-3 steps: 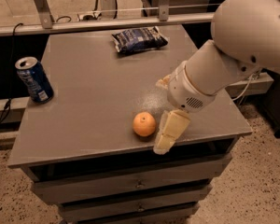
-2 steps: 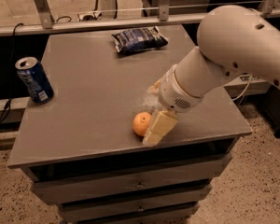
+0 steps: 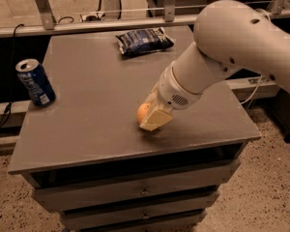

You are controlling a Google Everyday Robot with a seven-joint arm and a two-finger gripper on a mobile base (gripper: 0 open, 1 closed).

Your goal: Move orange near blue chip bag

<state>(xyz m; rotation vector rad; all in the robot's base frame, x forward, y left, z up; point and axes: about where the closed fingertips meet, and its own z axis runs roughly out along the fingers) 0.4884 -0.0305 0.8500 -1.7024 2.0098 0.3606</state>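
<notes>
A grey desk (image 3: 94, 115) with drawers (image 3: 135, 191) in its front carries three things. The orange (image 3: 142, 112) lies on the desk top right of the middle, nearer the front edge than the back edge, and only its left part shows. The rest of it is hidden by the gripper (image 3: 153, 119), whose cream-coloured end sits low over the desk, right against the orange on its right and front side. Whether the gripper is open, closed or already holding the fruit cannot be told from this view. The thick white arm (image 3: 217, 52) reaches in from the upper right, crossing above the right edge of the desk and slanting down to the gripper. The blue chip bag (image 3: 144, 40) lies flat near the back edge, a little right of that edge's middle, dark blue and crinkled with white print. It is well apart from the orange, with bare desk top between them. A blue soda can (image 3: 35, 81) with a silver top stands upright at the left edge, about halfway between the back and front corners, far from both the orange and the bag. Behind the desk runs a pale metal rail (image 3: 111, 24), and the floor (image 3: 266, 192) around it is speckled.
</notes>
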